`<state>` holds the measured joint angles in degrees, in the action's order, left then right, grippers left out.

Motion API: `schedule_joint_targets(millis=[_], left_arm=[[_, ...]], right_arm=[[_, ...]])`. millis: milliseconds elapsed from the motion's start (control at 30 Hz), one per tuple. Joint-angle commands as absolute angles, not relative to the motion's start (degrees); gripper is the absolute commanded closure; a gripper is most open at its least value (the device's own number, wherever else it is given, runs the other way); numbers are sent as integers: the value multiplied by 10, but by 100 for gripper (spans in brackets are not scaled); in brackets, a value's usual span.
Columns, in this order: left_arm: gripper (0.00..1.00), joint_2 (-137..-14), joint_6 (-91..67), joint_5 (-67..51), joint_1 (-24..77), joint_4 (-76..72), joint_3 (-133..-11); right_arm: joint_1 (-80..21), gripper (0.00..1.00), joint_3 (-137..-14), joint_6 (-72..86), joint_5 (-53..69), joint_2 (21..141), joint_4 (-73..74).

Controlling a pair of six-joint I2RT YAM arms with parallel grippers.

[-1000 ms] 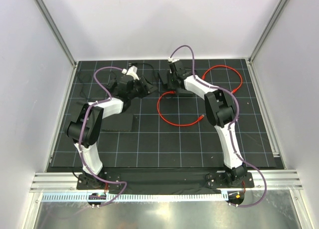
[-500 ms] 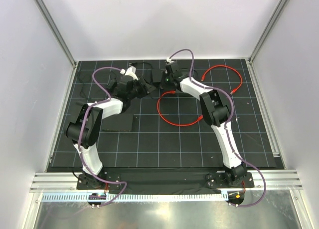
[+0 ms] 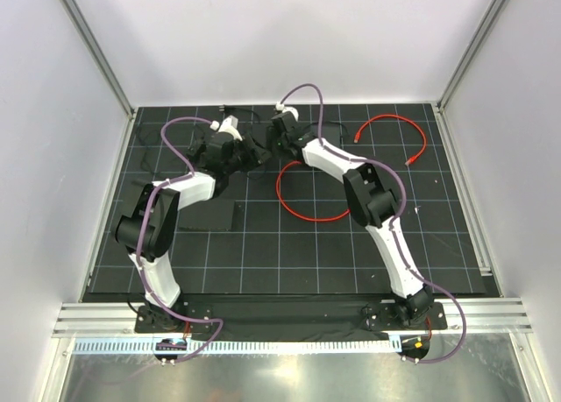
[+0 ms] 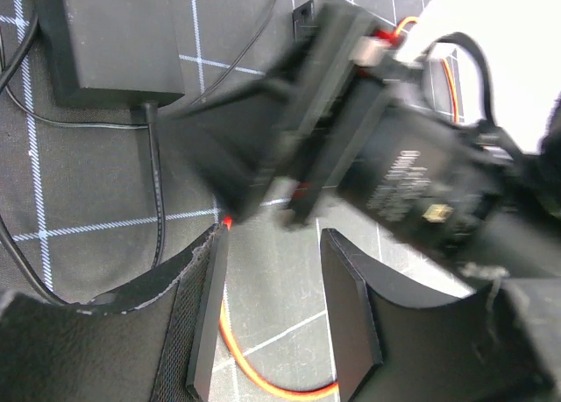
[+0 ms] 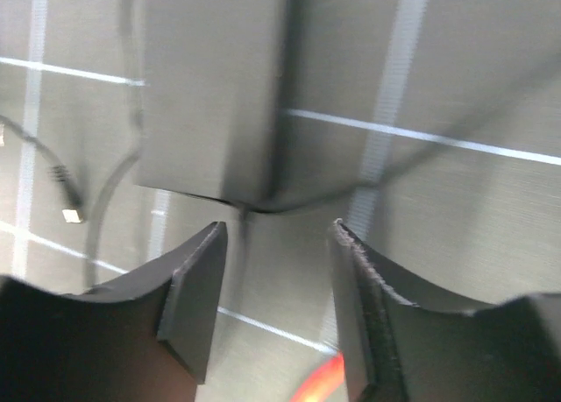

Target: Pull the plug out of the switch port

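The switch, a dark box (image 4: 110, 34) with a black lead, lies at the mat's back, and in the right wrist view its corner (image 5: 210, 87) sits just ahead of my right gripper (image 5: 279, 236). That gripper (image 3: 280, 137) is open with nothing between its fingers. A red cable (image 3: 302, 216) loops across the mat, and its end shows as a red glint (image 4: 228, 220) at the fingertip of my left gripper (image 4: 273, 240). The left gripper (image 3: 254, 152) is open, straddling the cable (image 4: 263, 380) without touching it. Blur hides the plug, and no port shows.
A second red cable (image 3: 408, 126) curls at the back right. A flat black patch (image 3: 210, 216) lies left of the middle. A thin black lead (image 4: 158, 209) runs from the box. The blurred right wrist (image 4: 394, 157) hangs close ahead of the left fingers.
My right gripper has swung left along the back of the mat, from beside the red loop's top to over the dark box, shutting and opening again. The left arm has hardly moved.
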<state>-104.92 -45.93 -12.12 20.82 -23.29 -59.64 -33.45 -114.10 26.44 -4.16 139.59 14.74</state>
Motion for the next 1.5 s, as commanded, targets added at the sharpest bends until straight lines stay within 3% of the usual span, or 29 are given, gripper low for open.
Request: schedule_joint_targets(millis=[0,167,333,433,533,700,833,933,1133,1467], left_arm=[[49,-1033,-447,-128,205,-245,-604],[49,-1034,-449,-135,203,-249,-604],[49,-1040,-452,-145,204,-252,-607],[49,-1045,-454,-153,204,-253,-611],[50,-1052,-458,-163,204,-258,-613],[50,-1067,-463,-189,206,-270,-625],[51,-1072,-466,-191,207,-272,-628],[51,-1075,-467,-193,208,-273,-629],[52,-1092,-468,-215,209,-273,-649],[52,-1103,-454,-236,211,-255,-671]], right_arm=[[-323,42,-1126,209,-138,1309,174],[-321,19,-1124,150,-217,1279,228],[-311,7,-1180,112,-278,1313,312],[-302,5,-1176,105,-273,1316,309],[-290,11,-1164,120,-231,1318,288],[-289,30,-1129,133,-164,1314,240],[-290,55,-1116,143,-129,1316,217],[-290,66,-1119,148,-111,1322,219],[-290,74,-1125,155,-105,1332,244],[-290,80,-1062,163,-82,1319,239]])
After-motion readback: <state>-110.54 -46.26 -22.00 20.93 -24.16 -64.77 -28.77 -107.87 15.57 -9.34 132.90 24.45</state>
